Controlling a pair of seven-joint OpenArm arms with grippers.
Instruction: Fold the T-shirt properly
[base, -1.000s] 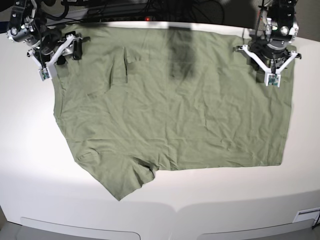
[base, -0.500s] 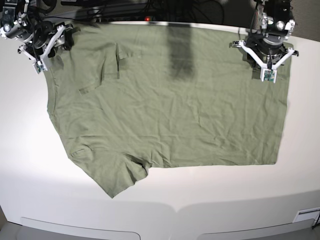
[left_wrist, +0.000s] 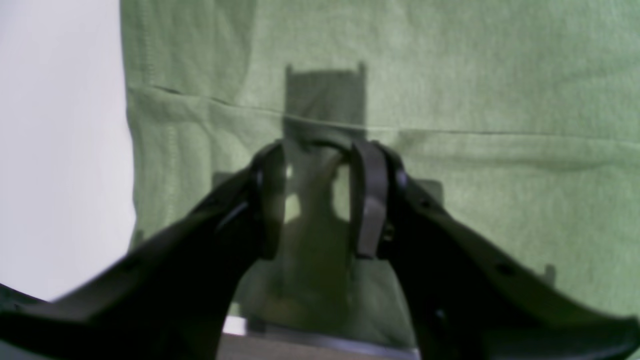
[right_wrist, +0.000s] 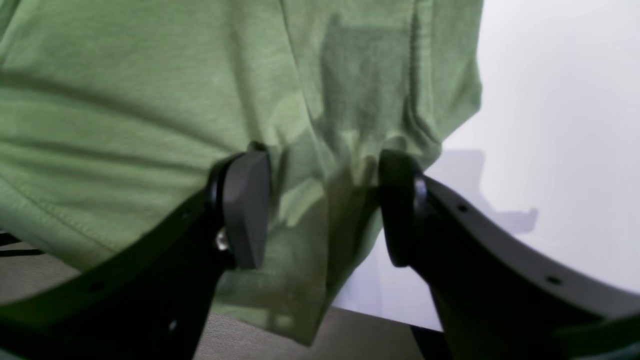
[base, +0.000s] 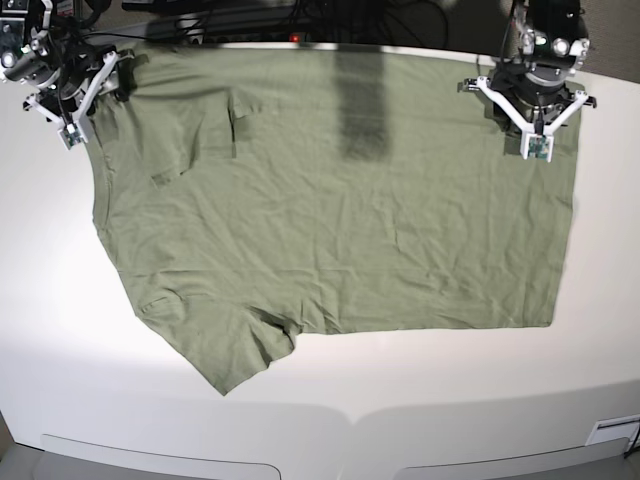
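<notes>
step: both tools open over far edge of T-shirt (base: 330, 200), spread on desk (base: 60, 330) | left tool (base: 533, 128) part open over cloth | right tool (base: 72, 100) open over cloth bunch | next: likely needs carrying that edge toward lower frame

My matt black plastic finger pads (right_wrist: 245, 205) hover over soft, wrinkled sage-green cotton T-shirt (base: 330, 220) cloth, lying on the smooth white table (base: 60, 320).
</notes>
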